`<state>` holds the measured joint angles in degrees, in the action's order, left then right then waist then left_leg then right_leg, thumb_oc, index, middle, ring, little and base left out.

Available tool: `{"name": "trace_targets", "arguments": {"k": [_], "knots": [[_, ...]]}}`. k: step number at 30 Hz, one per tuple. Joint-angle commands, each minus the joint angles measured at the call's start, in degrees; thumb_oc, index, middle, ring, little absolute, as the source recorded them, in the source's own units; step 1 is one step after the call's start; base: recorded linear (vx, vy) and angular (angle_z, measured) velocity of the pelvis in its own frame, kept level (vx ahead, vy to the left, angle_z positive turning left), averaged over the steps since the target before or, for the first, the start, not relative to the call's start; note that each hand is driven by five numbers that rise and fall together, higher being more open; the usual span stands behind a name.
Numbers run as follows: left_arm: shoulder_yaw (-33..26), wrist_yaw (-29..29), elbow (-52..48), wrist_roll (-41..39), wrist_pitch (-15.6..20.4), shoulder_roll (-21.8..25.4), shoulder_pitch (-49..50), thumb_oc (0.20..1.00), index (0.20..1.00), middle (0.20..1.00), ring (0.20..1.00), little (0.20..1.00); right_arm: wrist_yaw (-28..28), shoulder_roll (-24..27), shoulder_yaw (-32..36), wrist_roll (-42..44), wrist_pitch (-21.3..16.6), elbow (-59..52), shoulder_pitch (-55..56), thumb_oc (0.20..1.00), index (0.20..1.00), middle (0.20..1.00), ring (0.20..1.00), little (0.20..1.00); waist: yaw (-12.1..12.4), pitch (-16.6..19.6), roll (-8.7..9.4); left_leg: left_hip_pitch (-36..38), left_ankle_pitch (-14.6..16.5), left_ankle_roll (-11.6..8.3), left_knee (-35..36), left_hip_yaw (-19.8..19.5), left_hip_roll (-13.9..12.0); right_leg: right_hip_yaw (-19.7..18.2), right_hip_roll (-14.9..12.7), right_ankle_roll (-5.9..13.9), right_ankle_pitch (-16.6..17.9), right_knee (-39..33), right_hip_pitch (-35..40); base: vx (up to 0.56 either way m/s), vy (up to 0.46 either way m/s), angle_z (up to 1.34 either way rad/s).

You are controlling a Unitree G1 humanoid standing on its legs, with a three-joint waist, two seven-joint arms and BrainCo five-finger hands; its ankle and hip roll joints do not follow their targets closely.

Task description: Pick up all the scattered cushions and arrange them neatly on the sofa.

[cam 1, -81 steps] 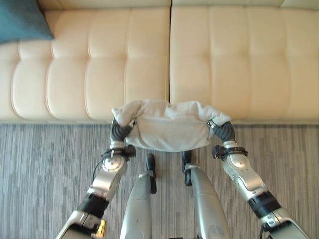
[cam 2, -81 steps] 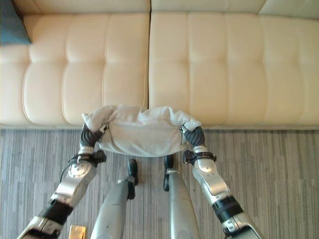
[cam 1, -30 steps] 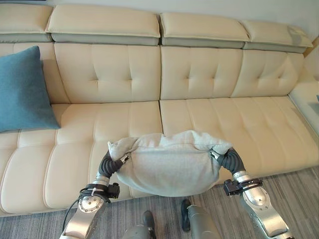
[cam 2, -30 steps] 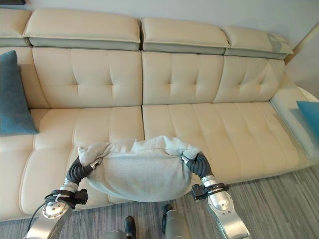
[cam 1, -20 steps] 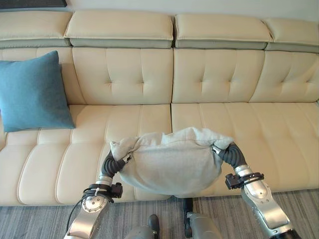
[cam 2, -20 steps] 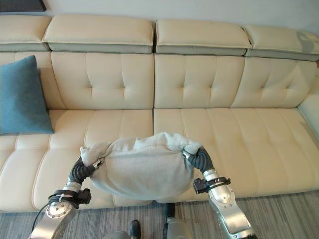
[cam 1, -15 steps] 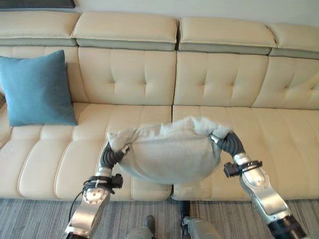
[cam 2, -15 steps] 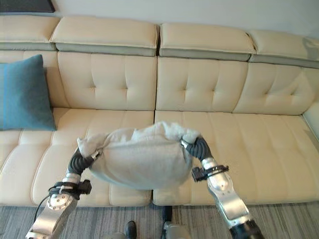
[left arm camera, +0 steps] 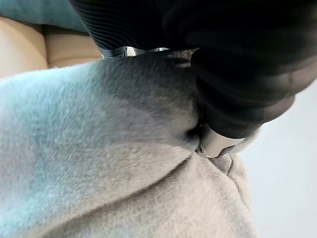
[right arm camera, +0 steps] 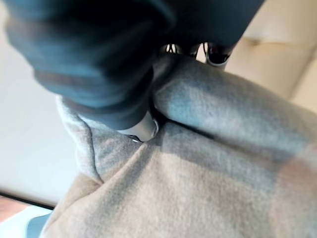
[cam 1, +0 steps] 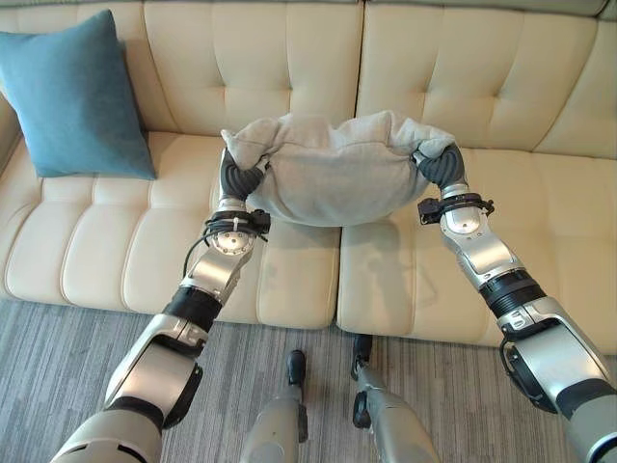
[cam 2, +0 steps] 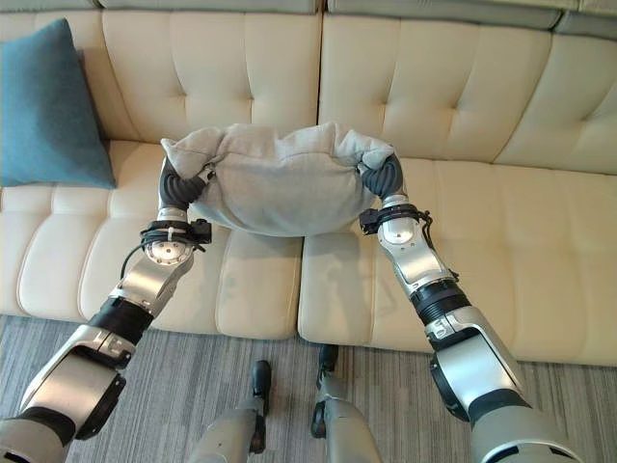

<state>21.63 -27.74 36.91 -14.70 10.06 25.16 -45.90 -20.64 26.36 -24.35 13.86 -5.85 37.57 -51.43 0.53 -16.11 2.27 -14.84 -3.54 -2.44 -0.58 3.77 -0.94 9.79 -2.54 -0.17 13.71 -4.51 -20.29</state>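
sofa (cam 1: 405, 260): cream, tufted, takes up the whole upper part of the frame. Compared with half a second ago the head camera looks down steeper and sits closer in, so the headrests are cut off at the top. That's the view shifting, the sofa hasn't gone anywhere.

grey cushion (cam 1: 333, 174): now up over the seat in the upper middle of the frame, right above the seam between the two seat sections and nearly at the backrest. A moment ago it was lower and out over the front edge, so it's been carried forward and up. Its shadow falls on the seat underneath, so I'd say it's still in the air, not set down.

teal cushion (cam 1: 77, 92): upper left, leaning against the backrest, looks parked already. Well apart from the grey one.

left hand (cam 1: 239, 178): on the cushion's left end, and its wrist view shows the fabric bunched in around the hand, so it's clamped on the corner.

right hand (cam 2: 384, 177): same deal on the right end, fingers dug into a fold of the grey fabric.

what it means: my guess is the carry is basically done, and what's left is lowering it against the backrest and letting go.
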Motion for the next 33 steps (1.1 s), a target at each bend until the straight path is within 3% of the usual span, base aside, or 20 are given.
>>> {"name": "trace_targets", "arguments": {"k": [1,2,3,10,16,18,21,22,23,27,29,30,33], "knots": [[4.16,-0.43,3.83,0.57,4.35,3.82,-12.45,1.0,1.0,1.0,1.0,1.0,-1.25,-0.51,-2.8,3.06,-4.51,0.01,-12.41,0.715,0.715,0.715,0.715,0.715,0.71,-0.04,0.31,0.1,0.59,-2.74,1.89,1.13,-2.23,-1.3,-2.86,7.08,-11.96,8.18,1.77,0.0,0.0,0.0],[4.18,-0.41,3.91,0.54,4.39,3.84,-12.58,1.0,1.0,1.0,1.0,1.0,-1.24,-0.5,-2.8,3.09,-4.54,0.07,-12.53,0.95,0.95,0.95,0.95,0.95,0.67,0.0,0.35,-0.13,0.36,-2.71,1.94,1.12,-2.18,-1.29,-2.91,7.08,-11.73,8.07,1.59,0.0,-0.012,-0.05],[4.1,-0.37,6.42,-1.03,4.55,5.44,-14.69,1.0,1.0,1.0,1.0,1.0,-1.86,-0.11,-2.92,4.29,-4.8,2.32,-15.12,1.0,1.0,1.0,1.0,1.0,0.79,-0.32,0.13,-0.41,0.0,-2.8,2.6,0.98,-2.33,-1.51,-2.58,7.16,-11.81,8.2,0.76,0.01,-0.008,-0.06],[1.86,-0.4,7.09,-3.89,5.79,12.21,-17.05,1.0,1.0,1.0,1.0,1.0,-2.86,6.2,-3.87,5.13,-4.55,5.13,-21.48,1.0,1.0,1.0,1.0,1.0,1.5,0.02,-0.55,-0.1,-1.13,-3.07,4.71,0.32,-1.95,-1.53,-2.52,7.43,-11.68,7.84,0.56,0.05,-0.005,0.02],[0.44,3.09,10.2,-8.35,6.45,19.58,-15.95,1.0,1.0,1.0,1.0,1.0,-1.1,10.21,-3.64,11.21,-4.52,9.39,-22.96,1.0,1.0,1.0,1.0,1.0,1.78,1.18,-0.87,1.53,-0.84,-3.12,5.21,0.19,-1.38,-2.08,-2.35,7.4,-11.44,6.36,2.43,0.06,0.022,0.01],[-2.76,3.93,8.55,-7.84,6.42,22.45,-10.68,1.0,1.0,1.0,1.0,1.0,-0.5,12.44,-1.74,11.62,-4.76,6.97,-19.47,1.0,1.0,1.0,1.0,1.0,1.73,1.77,-0.55,2.78,-0.18,-3.02,5.25,0.59,-1.23,-2.26,-2.13,7.45,-11.32,5.36,3.98,0.08,0.038,0.02],[-8.33,4.07,2.01,-6.58,6.35,22.8,-1.42,1.0,1.0,1.0,1.0,1.0,-0.55,13.76,3.36,10.82,-5.3,-0.48,-11.17,1.0,1.0,1.0,1.0,1.0,1.41,2.3,-0.42,3.91,0.39,-2.8,5.26,0.88,-1.13,-2.39,-2.04,7.41,-11.38,4.44,5.53,0.09,0.044,-0.02],[-14.91,5.01,-7.35,-4.68,6.21,21.0,11.41,1.0,1.0,1.0,1.0,1.0,0.7,14.28,9.64,7.52,-5.1,-10.92,1.35,1.0,1.0,1.0,1.0,1.0,1.07,3.15,-0.35,5.24,1.19,-2.47,5.39,1.05,-1.04,-2.39,-2.03,7.32,-11.56,3.65,6.92,0.13,0.05,0.04],[-17.63,6.11,-11.17,-3.55,6.25,18.9,17.93,1.0,1.0,1.0,1.0,1.0,2.15,13.61,13.25,6.29,-5.61,-15.71,8.96,1.0,1.0,1.0,1.0,1.0,0.84,3.78,-0.29,5.96,1.56,-2.25,5.45,1.13,-0.96,-2.34,-2.13,7.29,-11.54,3.14,7.82,0.17,0.067,0.04],[-21.9,11.87,-16.77,-1.3,4.34,10.71,34.98,1.0,1.0,1.0,1.0,1.0,8.96,9.31,22.07,3.35,-5.59,-26.5,31.71,1.0,1.0,1.0,1.0,1.0,-0.53,5.91,0.11,8.96,3.06,-1.58,5.58,1.48,-0.62,-2.48,-2.43,7.41,-11.59,1.94,11.35,0.11,0.049,0.01],[-24.86,15.3,-17.81,0.3,2.59,6.23,45.18,1.0,1.0,1.0,1.0,1.0,13.24,4.56,26.05,3.61,-5.0,-28.39,43.84,1.0,1.0,1.0,1.0,1.0,-1.31,6.86,0.35,11.04,3.89,-1.19,5.58,1.73,-0.31,-2.68,-2.64,7.53,-11.66,1.83,13.42,0.09,0.069,-0.08],[-24.88,15.32,-18.14,0.36,2.47,6.22,45.67,1.0,1.0,1.0,1.0,1.0,13.3,4.48,26.09,3.58,-4.89,-28.72,44.35,1.0,1.0,1.0,1.0,1.0,-1.28,6.99,0.39,11.26,3.96,-1.18,5.58,1.74,-0.3,-2.69,-2.64,7.54,-11.67,1.72,13.68,0.05,0.073,-0.12],[-26.33,19.53,-16.51,0.6,-0.04,-0.08,55.25,1.0,1.0,1.0,1.0,1.0,18.37,-1.75,27.5,3.86,-2.81,-24.55,56.35,1.0,1.0,1.0,1.0,1.0,-2.17,7.99,0.85,13.77,5.19,-0.55,5.16,2.16,0.21,-3.32,-3.02,7.87,-11.77,2.07,15.82,-0.02,0.081,-0.17]]}}
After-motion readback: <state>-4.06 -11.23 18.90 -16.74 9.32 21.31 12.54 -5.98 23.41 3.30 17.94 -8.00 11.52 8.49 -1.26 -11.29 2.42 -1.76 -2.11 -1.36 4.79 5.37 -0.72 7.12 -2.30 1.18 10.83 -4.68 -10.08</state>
